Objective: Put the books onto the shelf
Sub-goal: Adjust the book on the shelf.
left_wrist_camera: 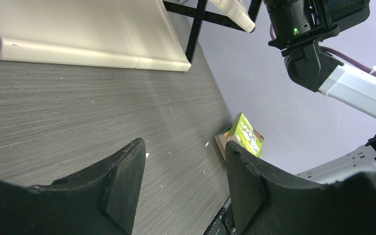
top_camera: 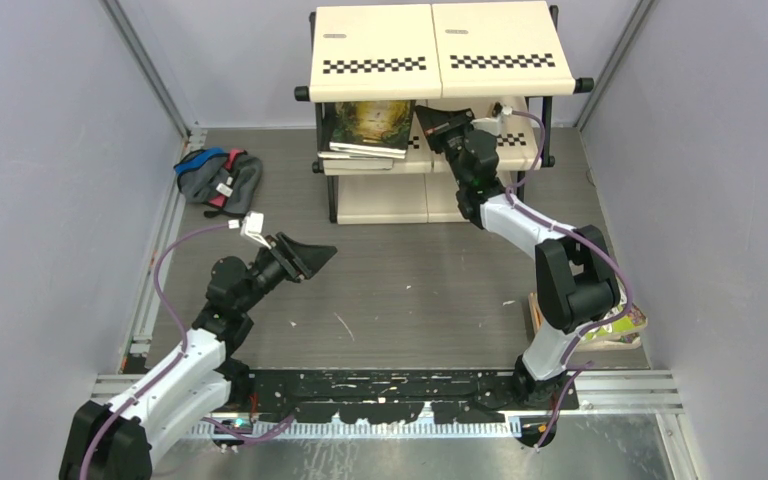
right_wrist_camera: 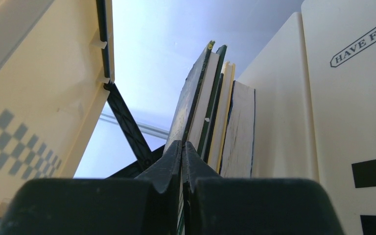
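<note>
While the books (top_camera: 368, 128) lie stacked on the shelf (top_camera: 430, 45), middle tier, my right end effector (right_wrist_camera: 182, 147), pinched closed, meets their edge, probably to square them; my left end effector (left_wrist_camera: 185, 149) gapes wide and empty, facing the lime book (left_wrist_camera: 245, 134) waiting at the tabletop (top_camera: 400, 290) edge.

grey table (top_camera: 410, 290), shelf (top_camera: 430, 50) on it
book stack (top_camera: 365, 135) on middle board beside right gripper (right_wrist_camera: 182, 149); lime green book (left_wrist_camera: 245, 133) ahead of left gripper (left_wrist_camera: 183, 145)

The books (top_camera: 368, 128) lie on the middle tier of the shelf (top_camera: 440, 50), the cloth bundle (top_camera: 218, 178) to its left.
</note>
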You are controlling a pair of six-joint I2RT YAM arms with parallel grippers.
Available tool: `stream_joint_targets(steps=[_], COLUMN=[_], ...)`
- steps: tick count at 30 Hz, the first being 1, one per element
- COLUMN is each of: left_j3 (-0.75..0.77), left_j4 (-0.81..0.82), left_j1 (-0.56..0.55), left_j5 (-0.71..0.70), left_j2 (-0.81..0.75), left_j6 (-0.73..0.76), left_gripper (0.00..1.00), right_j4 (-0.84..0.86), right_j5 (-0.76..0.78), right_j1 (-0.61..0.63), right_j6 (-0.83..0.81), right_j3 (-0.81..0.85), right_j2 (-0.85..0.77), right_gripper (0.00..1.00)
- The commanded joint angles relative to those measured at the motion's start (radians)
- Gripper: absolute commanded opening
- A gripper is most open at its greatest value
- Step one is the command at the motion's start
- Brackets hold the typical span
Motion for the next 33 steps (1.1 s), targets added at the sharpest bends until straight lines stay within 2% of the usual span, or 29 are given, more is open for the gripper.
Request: stream_joint_targets(steps=[1, 33], left_j3=[0.002, -0.006], left_j4=[0.029, 0.024], left_j1=[0.008, 0.044], left_j5=[0.004, 0.035], left_j2=[-0.015, -0.03], left_j6=[0.01, 0.006], left_gripper=[0.61, 0.61], right_j4=[0.041, 0.078], right_j5=[0.01, 0.034], right_j1=[0.01, 0.065], right_j6=[-0.01, 0.005], right_j3=[0.043, 0.114], right_j2=[0.004, 0.089], right_gripper=[0.08, 0.08])
